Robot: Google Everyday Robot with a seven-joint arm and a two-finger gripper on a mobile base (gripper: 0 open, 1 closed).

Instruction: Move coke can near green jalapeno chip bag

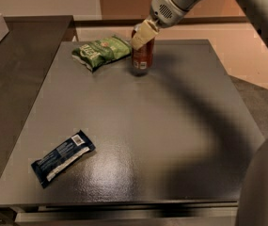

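We see the gripper (142,33) pinching the top of the red coke can (142,59), which hangs directly beneath it. The green jalapeno chip bag (100,52) lies near, left of the gripper; its white lettering is unreadable.

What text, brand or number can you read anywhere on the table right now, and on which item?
Nothing is legible enough to quote.
Green chip bag: white lettering, too blurred to read.
Red can: no legible label.
Dark blue wrapper: white stripe and barcode-like patch, unreadable.
Gripper, at the can's top: no text visible.
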